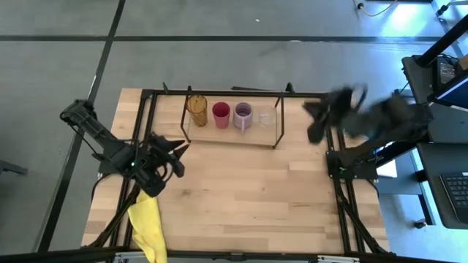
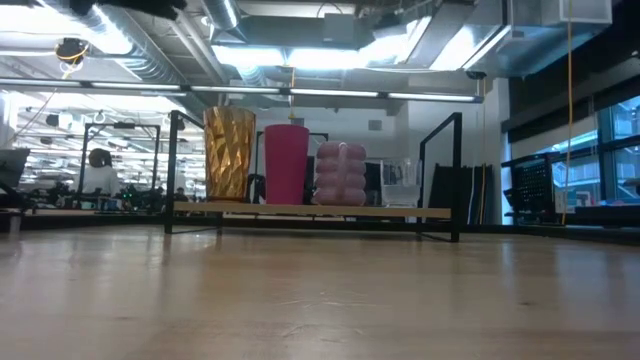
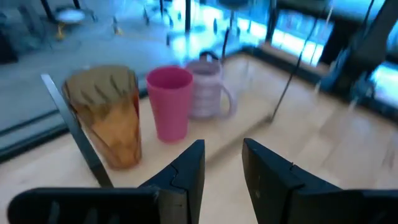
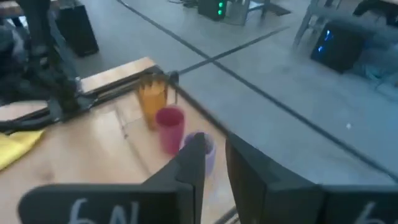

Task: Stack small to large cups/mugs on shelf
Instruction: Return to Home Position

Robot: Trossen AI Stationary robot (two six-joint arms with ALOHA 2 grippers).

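Four vessels stand upright in a row on the wooden board of the shelf [image 1: 230, 137]: the amber tumbler [image 1: 196, 109], the red cup [image 1: 221, 113], the purple mug [image 1: 243, 115] and the tiny clear glass [image 1: 266, 117]. The low view shows the tumbler [image 2: 229, 152], the red cup [image 2: 286, 163] and the mug [image 2: 340, 172] side by side. My left gripper [image 1: 179, 149] is open, off the shelf's near left corner, and points at the cups [image 3: 169, 102]. My right gripper [image 1: 316, 126] is open and empty, raised to the right of the shelf.
A yellow cloth [image 1: 148, 226] lies at the table's near left corner. The larger black frame [image 1: 219, 92] runs around the table's edges. Bare wood [image 1: 248, 190] spreads between the shelf and the near edge. A computer desk [image 1: 446, 146] stands off the table's right side.
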